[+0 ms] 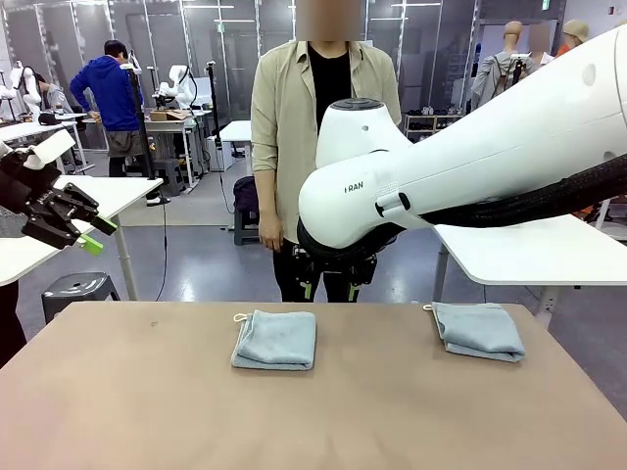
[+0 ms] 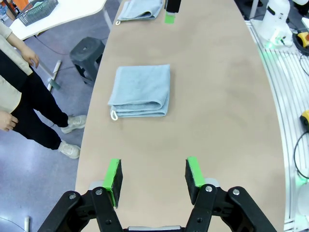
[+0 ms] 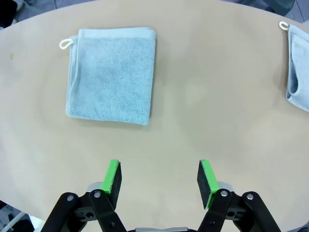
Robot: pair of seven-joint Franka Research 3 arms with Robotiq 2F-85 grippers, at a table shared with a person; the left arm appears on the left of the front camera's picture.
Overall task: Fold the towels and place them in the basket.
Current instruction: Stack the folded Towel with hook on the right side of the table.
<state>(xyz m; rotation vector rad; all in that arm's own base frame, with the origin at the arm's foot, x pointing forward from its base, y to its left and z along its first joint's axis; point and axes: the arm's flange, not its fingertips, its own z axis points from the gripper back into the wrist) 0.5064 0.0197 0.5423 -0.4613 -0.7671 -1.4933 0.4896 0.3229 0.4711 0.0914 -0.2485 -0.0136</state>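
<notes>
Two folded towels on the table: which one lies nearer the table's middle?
The towel in front of the person; the other towel lies off toward the table's right end.

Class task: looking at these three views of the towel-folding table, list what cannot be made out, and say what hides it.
- Right gripper: front view, behind its own white arm.
- Basket: left wrist view, cut by the top edge, contents unreadable.
- Second towel: right wrist view, cut by the right edge.
- Middle towel: fold layers underneath unseen.

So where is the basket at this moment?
The basket is not on the work table: in the left wrist view it sits on a white side table at the top-left corner, beyond the person and away from both folded towels.
</notes>
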